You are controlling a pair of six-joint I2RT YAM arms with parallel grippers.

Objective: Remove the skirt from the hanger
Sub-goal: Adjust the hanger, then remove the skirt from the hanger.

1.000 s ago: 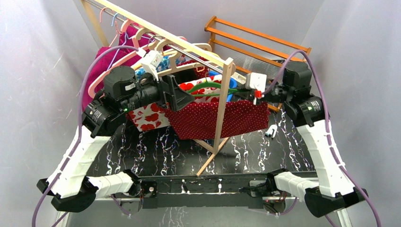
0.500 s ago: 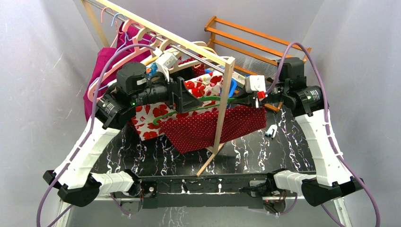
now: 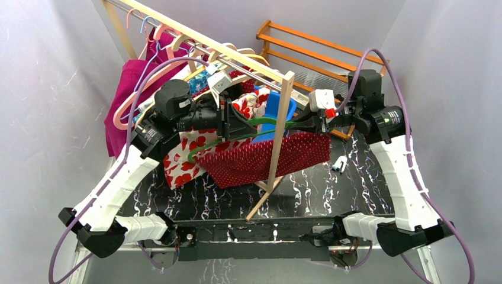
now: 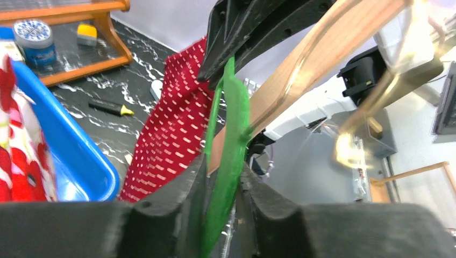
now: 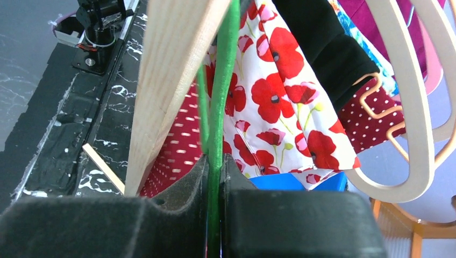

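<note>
While our left gripper (image 4: 222, 183) and right gripper (image 5: 215, 167) both clamp the hanger (image 3: 260, 120), we could snag the skirt (image 3: 254, 160) on the post (image 3: 278, 142) between them.

Green hanger (image 3: 269, 122): thin plastic, roughly level, crossing behind the wooden post (image 3: 278, 136). Red dotted skirt (image 3: 260, 157): dark red with small white dots, still on the hanger, hanging below it and spread to both sides of the post.
</note>
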